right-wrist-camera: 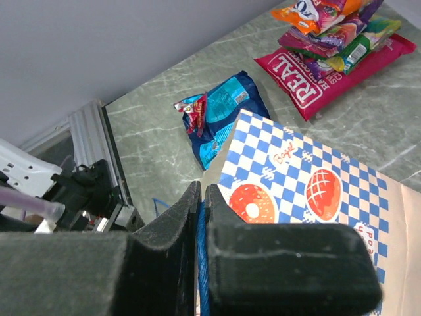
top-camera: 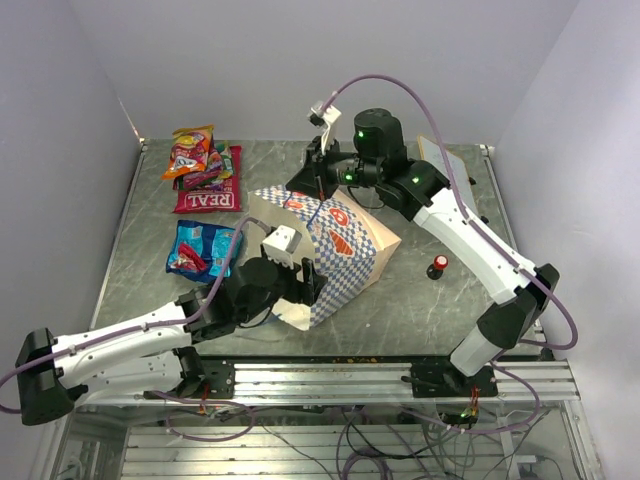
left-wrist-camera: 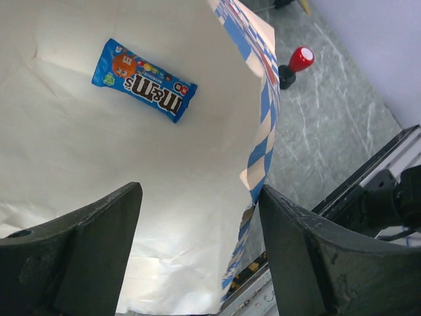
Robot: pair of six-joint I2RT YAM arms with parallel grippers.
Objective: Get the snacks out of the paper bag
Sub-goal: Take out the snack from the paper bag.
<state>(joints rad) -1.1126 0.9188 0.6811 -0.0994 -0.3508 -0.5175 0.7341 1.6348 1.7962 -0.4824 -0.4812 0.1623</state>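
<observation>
Rim of paper bag (left-wrist-camera: 260,112) — seemingly within left gripper (left-wrist-camera: 198,191); red knob (left-wrist-camera: 296,66) beyond

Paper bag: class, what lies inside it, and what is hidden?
One blue packet lies on the cream inside of the bag. The left fingers cover the near part, so anything there is unseen.

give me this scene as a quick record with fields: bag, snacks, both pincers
bag: blue-and-white checkered paper bag, mouth facing near left
inside bag: one blue m&m's packet
already out: red "REAL" packet, orange packet, pink-purple candy bags, blue candy bags, on the grey marbled table left of the bag
left pincer: open at the bag mouth, holding nothing
right pincer: shut on the thin blue cord handle
other: small red-and-black knob, right of the bag
</observation>
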